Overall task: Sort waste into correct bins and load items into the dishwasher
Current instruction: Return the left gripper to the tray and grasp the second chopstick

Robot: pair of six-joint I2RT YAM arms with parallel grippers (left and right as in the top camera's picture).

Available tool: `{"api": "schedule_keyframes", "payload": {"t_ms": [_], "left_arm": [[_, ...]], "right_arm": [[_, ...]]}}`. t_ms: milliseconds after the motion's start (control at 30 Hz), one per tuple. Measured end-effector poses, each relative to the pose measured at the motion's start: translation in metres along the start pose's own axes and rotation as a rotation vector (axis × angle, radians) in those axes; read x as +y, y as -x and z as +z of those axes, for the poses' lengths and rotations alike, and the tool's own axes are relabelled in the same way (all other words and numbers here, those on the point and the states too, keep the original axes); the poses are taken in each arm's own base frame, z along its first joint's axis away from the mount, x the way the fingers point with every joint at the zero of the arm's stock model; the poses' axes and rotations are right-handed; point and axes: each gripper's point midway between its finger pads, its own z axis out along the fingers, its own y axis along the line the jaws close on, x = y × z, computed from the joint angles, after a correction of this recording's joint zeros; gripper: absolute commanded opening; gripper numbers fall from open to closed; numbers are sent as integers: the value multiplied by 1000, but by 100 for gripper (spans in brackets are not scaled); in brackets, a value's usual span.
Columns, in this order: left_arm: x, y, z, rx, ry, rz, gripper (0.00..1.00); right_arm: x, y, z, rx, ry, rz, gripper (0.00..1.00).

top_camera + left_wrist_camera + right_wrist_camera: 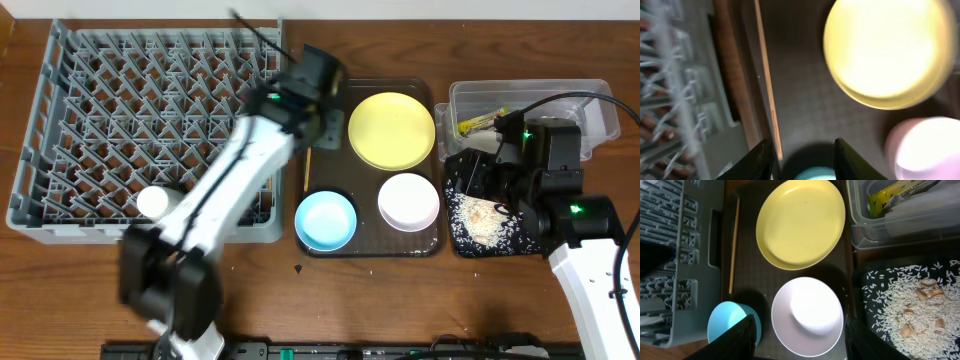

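Pegs stand in rows across the grey dish rack (90, 90) at the far left of the surface. Only a white cup (152, 203) sits among them, near the front edge, so loading looks barely started. The left arm reaches diagonally over the rack's right side, blurred in the overhead view. The left hand (802, 150) hangs with fingers spread and nothing between them, above the left strip of the dark brown serving tray (368, 240). That posture suits a pick. Just ahead of the fingers a wooden chopstick (767, 85) lies flat along the tray's left edge beside the rack, and the light blue bowl (326, 220) sits nearer the front of the tray. Only this one chopstick can be made out.

Further right on the same tray rest the yellow plate (391, 130) at the back and the white bowl (408, 200) at the front, close but not touching, waiting to be racked. Beyond them the clear tub (600, 95) holds the yellow-green wrapper (478, 124). The black tray (460, 245) in front of it carries the rice scraps (480, 220), so that waste appears sorted. The right hand (801, 325) hovers there, fingers wide apart and empty, its camera looking down on the white bowl.
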Motion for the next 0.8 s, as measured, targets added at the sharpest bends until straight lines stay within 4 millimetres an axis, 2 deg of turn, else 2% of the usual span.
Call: {"api": "schedule_keyframes", "payload": {"t_ms": [33, 167, 267, 400, 800], "left_arm": [[0, -4, 18, 25, 28, 12, 40], [2, -20, 69, 97, 103, 42, 39], [7, -30, 96, 129, 145, 55, 39], [13, -27, 106, 114, 188, 58, 39], [19, -7, 107, 23, 233, 52, 39]], "right_arm": [[0, 0, 0, 0, 0, 0, 54], [0, 0, 0, 0, 0, 0, 54], [0, 0, 0, 0, 0, 0, 55], [0, 0, 0, 1, 0, 0, 55], [0, 0, 0, 1, -1, 0, 55]]}}
